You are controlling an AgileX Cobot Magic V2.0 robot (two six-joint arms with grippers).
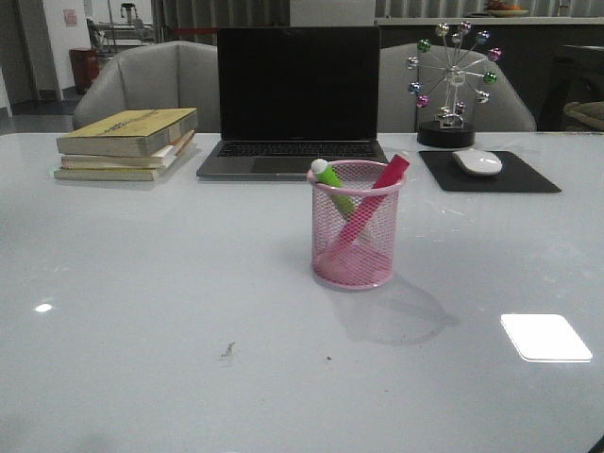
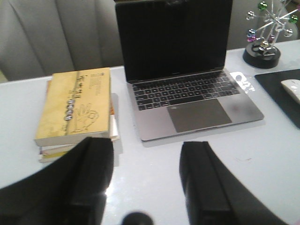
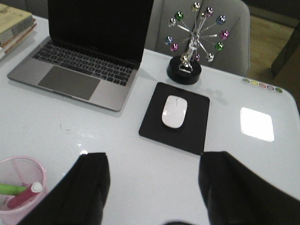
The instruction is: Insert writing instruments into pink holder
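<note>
The round pink wire-mesh holder [image 1: 356, 225] stands upright near the middle of the glossy white table [image 1: 142, 311], in front of the open grey laptop [image 1: 294, 99]. Both writing instruments are already inside it: the bright green highlighter [image 1: 332, 181] leans toward the left rim with its pale cap up, and the bright pink highlighter [image 1: 370, 203] crosses it, slanting up to the right rim. From how things lie, the task looks complete.

Neither arm shows in the front view. The left gripper [image 2: 146, 183] hangs over bare table just short of the laptop and the stack of yellow books [image 2: 77, 110], jaws part open with nothing between them. The right gripper [image 3: 152, 187] is likewise part open and empty, hanging high and well back from the black mouse pad [image 3: 187, 124] with its white mouse [image 3: 174, 111]; the holder stands well below and beyond its left finger [image 3: 91, 183].

The holder is the main risk: I judge that a careless low sweep of the right arm could clip the light mesh cup, tip it, and spill both leaning markers. The metal ball ornament [image 1: 455, 80] behind could also be knocked.
</note>
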